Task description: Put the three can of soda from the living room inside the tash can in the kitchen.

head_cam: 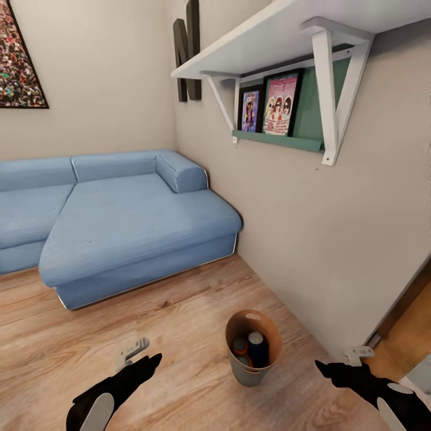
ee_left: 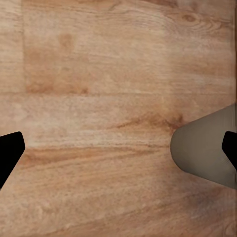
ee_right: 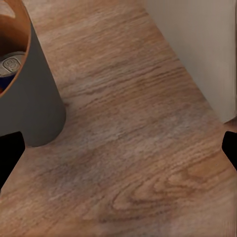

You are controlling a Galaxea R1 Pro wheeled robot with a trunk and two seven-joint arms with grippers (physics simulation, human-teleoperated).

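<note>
The tash can [head_cam: 242,372], grey outside and copper-brown inside, stands on the light wood floor near the wall of the living room. Inside it I see a dark blue can of soda [head_cam: 258,348] and an orange one [head_cam: 240,345]; a third is partly hidden below them. My left gripper [head_cam: 136,354] hovers open left of the bin, whose grey wall [ee_left: 205,148] shows by one fingertip [ee_left: 231,148]. My right gripper [head_cam: 358,354] is open to the bin's right, empty. In the right wrist view the bin [ee_right: 34,103] and the blue can's grey top [ee_right: 12,64] show.
A blue sectional sofa [head_cam: 120,221] fills the corner behind the bin. A white shelf [head_cam: 281,36] with framed pictures [head_cam: 280,105] juts from the right wall [head_cam: 335,239] at head height. An opening onto darker flooring [head_cam: 410,335] lies at the far right.
</note>
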